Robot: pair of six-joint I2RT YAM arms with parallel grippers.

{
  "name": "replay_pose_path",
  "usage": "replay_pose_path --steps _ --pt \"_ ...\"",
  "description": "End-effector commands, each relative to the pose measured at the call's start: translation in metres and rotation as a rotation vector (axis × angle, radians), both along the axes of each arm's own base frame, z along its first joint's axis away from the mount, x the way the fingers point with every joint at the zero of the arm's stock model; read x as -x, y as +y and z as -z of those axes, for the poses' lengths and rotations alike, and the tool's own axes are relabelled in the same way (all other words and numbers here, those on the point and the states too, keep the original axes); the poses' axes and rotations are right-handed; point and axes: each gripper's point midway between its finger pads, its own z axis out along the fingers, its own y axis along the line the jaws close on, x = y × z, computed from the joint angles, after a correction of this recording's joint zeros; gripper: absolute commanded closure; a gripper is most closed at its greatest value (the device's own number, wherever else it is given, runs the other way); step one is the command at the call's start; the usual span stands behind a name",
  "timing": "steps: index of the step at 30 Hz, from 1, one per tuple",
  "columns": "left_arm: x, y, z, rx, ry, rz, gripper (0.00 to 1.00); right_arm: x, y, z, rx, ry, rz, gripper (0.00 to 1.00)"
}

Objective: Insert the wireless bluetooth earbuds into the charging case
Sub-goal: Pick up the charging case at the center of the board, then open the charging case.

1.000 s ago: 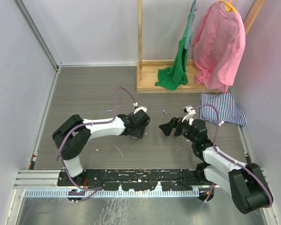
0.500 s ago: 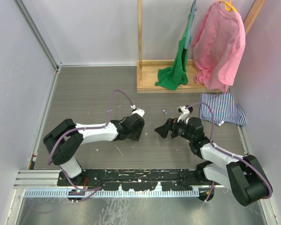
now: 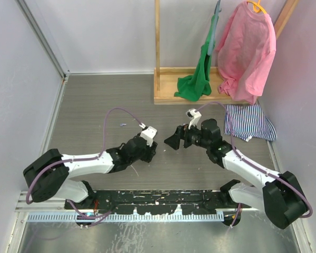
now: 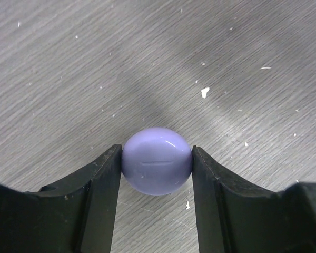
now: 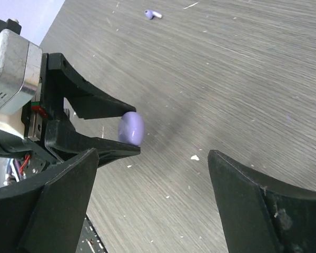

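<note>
Two arms, both reaching in toward the middle of the grey tabletop point(image 3: 95, 105). Left pincer point(image 4: 157, 158) is clamped on one round lilac charging case point(image 4: 157, 168), one finger on each side of it, lid seam showing, lid closed. Can't tell if the case rests on the tabletop or hangs just above it. Right pincer point(image 5: 152, 155) has its jaws spread wide with nothing between them; it faces the left pincer from just beside it and is not touching the case. Earbuds: one visible, a tiny lilac earbud point(image 5: 151, 14), lying loose on the tabletop, well apart from the case and beyond both pincers in the right wrist view. No second earbud is clear in any view. Cases: one. Background, far right: one wooden rack point(image 3: 163, 97) against the back wall, one green cloth point(image 3: 197, 79) hanging down onto its base, one pink shirt point(image 3: 245, 50) on a hanger, and one striped cloth point(image 3: 250, 120) lying flat on the tabletop near the right arm. White flecks are scattered over the tabletop, too many to count.
</note>
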Motion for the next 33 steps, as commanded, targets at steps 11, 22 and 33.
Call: replay_pose_path --steps 11,22,33 --pt "-0.001 -0.037 -0.077 0.268 -0.380 0.230 0.60 -0.006 0.030 -0.028 0.100 -0.008 -0.092 0.16" --pt "0.003 -0.053 -0.091 0.297 -0.555 0.372 0.59 -0.001 0.046 -0.037 0.097 -0.001 -0.184 0.29" --pt "0.006 -0.060 -0.110 0.355 -0.679 0.418 0.61 0.003 0.042 -0.029 0.160 0.003 -0.214 0.43"
